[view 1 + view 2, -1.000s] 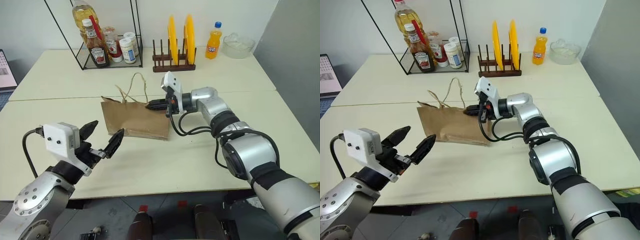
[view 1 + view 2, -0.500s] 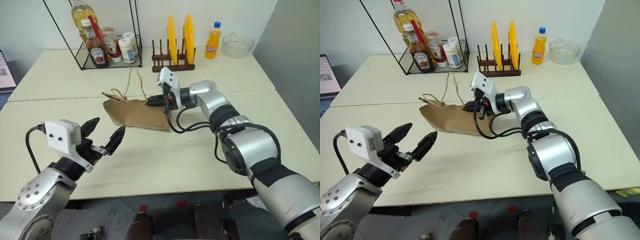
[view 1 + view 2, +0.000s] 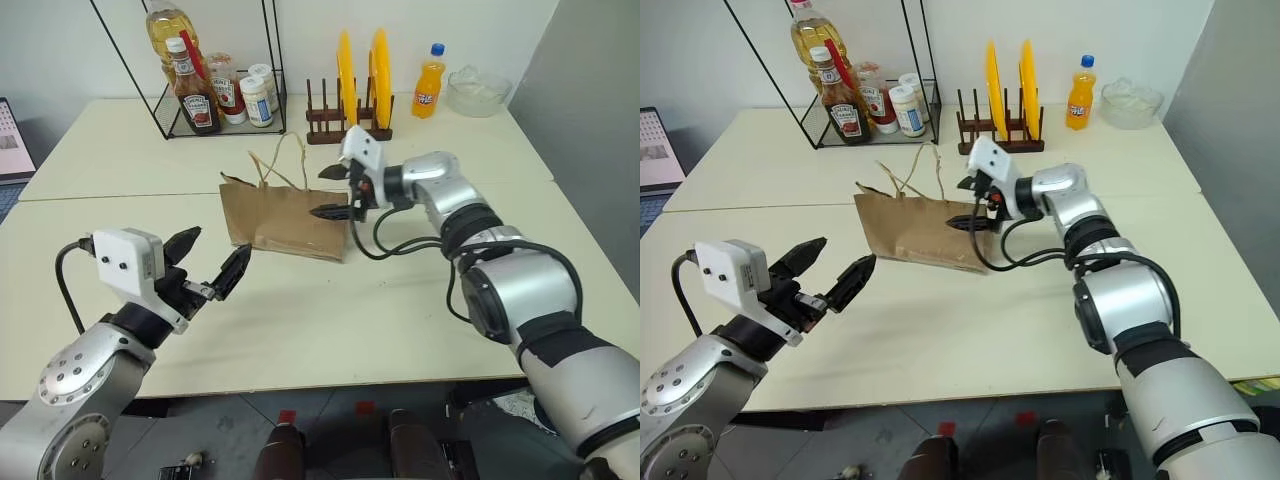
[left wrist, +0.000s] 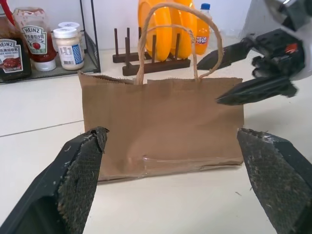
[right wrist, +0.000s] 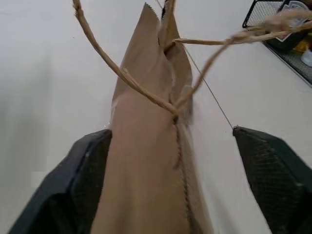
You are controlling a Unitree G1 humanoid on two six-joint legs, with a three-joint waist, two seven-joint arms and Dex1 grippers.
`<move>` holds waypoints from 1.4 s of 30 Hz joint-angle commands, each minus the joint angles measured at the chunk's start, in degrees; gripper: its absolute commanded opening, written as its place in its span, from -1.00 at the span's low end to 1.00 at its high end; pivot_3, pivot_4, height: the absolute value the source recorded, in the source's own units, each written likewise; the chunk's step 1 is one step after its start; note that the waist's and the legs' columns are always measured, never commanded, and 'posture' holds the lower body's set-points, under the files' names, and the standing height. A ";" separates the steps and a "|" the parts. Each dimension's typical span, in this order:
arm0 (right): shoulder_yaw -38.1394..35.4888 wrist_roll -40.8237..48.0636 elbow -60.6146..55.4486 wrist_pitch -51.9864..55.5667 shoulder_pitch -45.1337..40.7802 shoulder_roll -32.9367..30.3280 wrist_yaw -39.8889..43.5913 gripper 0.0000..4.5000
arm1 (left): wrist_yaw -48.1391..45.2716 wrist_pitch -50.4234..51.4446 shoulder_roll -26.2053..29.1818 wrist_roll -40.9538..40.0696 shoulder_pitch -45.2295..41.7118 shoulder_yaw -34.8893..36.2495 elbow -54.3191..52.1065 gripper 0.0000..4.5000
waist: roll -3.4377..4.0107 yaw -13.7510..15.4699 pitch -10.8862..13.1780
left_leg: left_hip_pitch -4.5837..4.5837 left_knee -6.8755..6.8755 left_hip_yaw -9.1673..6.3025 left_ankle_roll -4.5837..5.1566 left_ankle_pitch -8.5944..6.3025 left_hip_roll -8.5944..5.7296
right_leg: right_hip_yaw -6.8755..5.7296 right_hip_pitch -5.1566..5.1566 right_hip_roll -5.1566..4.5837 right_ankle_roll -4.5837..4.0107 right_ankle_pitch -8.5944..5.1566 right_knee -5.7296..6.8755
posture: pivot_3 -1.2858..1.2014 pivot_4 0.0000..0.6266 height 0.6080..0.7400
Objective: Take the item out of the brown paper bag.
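At lower left the left gripper (image 3: 208,265) hangs spread, empty. Upper left, a wire rack (image 3: 215,115) holds several bottles and jars. The brown paper bag (image 3: 285,218) stands mid-frame, two string handles (image 3: 283,160) up. The right gripper (image 3: 333,192), spread, empty, straddles its right edge. Two yellow plates (image 3: 362,68), one orange soda bottle (image 3: 428,82) and one glass bowl (image 3: 477,91) stand behind.

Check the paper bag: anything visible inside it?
No. The brown paper bag stands upright on the table, its top edges pressed nearly together under the string handles. Its paper walls cover whatever is inside; no item shows at the mouth.
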 commanded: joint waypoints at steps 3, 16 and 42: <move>-4.10 5.93 -10.29 6.19 2.48 -4.63 5.41 0.99 | -3.03 -1.13 2.90 -1.20 -4.27 1.72 4.01 1.00 | 0.00 -0.02 0.00 | 0.00 0.00 0.00 0.00 0.00 0.00 | 0.00 0.00 0.00 0.00 0.00 0.01 | 0.03 -0.52 1.00; -3.19 12.06 -101.98 52.50 54.57 -2.50 -27.32 0.99 | -30.21 -15.98 17.95 17.62 -41.54 -14.54 57.40 1.00 | -0.04 0.78 -0.03 | -0.08 -0.02 -0.22 -0.09 0.13 -0.01 | -0.12 -0.04 0.09 -0.01 -0.01 0.16 | 0.03 -0.52 1.00; -4.71 17.96 -108.11 59.30 63.30 -7.71 -40.10 0.99 | -67.69 -40.73 12.97 48.07 -74.67 -31.84 106.64 1.00 | -0.16 -0.24 -0.08 | -0.53 -0.07 -0.18 0.00 0.22 -0.01 | -0.04 -0.59 0.10 -0.01 0.00 0.26 | 0.03 -0.52 1.00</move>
